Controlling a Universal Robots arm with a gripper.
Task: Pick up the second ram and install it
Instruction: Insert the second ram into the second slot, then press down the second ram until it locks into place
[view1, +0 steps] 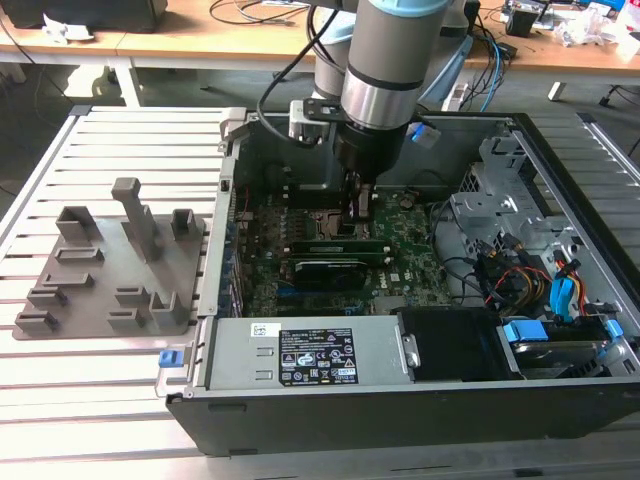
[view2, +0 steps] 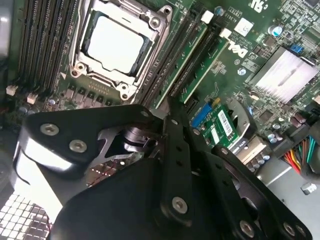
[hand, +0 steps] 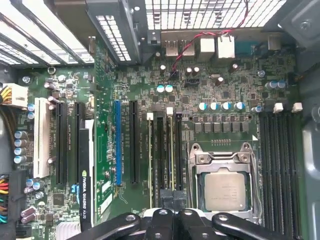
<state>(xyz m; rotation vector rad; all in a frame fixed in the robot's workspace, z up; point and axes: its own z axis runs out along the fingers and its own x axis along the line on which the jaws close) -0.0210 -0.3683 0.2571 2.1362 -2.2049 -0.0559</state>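
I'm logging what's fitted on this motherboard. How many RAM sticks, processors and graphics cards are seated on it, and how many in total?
RAM sticks: 2
Processor: 1
Graphics card: 1
Total: 4

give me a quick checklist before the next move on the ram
1. Gripper over the slots beside the socket: ok.
2. Two ram sticks stand in slots with an empty one between them: ok.
3. Second ram pressed fully home: cannot tell.
4. Latches at the slot ends closed: cannot tell.
5. Gripper's hold on the ram: cannot tell.
6. Fixture plate outside the case carries no ram: ok.
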